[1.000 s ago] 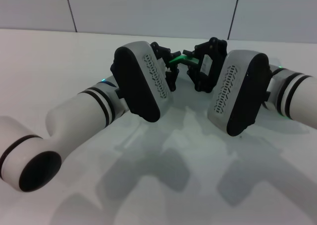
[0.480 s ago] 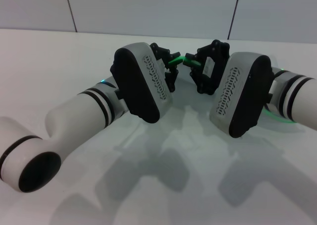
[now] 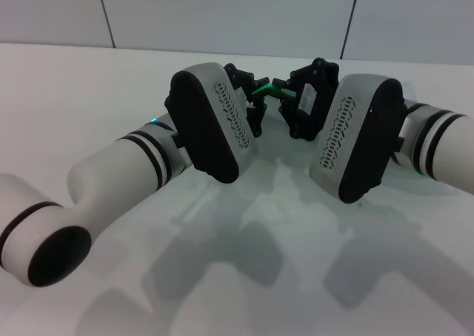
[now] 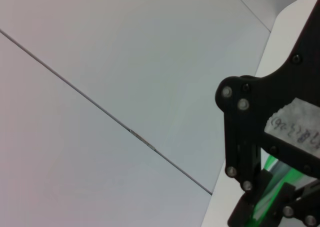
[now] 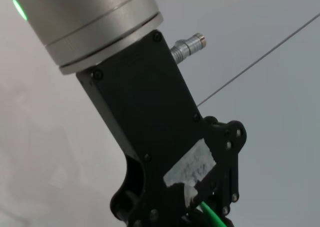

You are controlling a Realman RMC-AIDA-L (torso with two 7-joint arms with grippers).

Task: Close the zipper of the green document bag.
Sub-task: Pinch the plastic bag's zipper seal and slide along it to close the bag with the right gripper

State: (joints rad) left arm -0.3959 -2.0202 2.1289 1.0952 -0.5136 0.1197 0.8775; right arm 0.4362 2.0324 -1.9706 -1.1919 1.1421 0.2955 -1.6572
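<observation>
Only a short bright green piece of the zipper shows, held above the table between my two grippers at the far middle. My left gripper grips it from the left and my right gripper from the right, both shut on the strip. The green document bag's clear body is hidden behind my arms. The left wrist view shows the zipper running under the right gripper's black linkage. In the right wrist view the zipper comes out beneath the left gripper's black body.
The white table spreads all round the arms. A grey panelled wall closes off the far edge. My two bulky forearms cross the middle of the head view and cover what lies under them.
My right gripper shifted slightly right half a second ago and has come back left. A green line that then showed under the right forearm is out of sight again. The left arm stayed put.
</observation>
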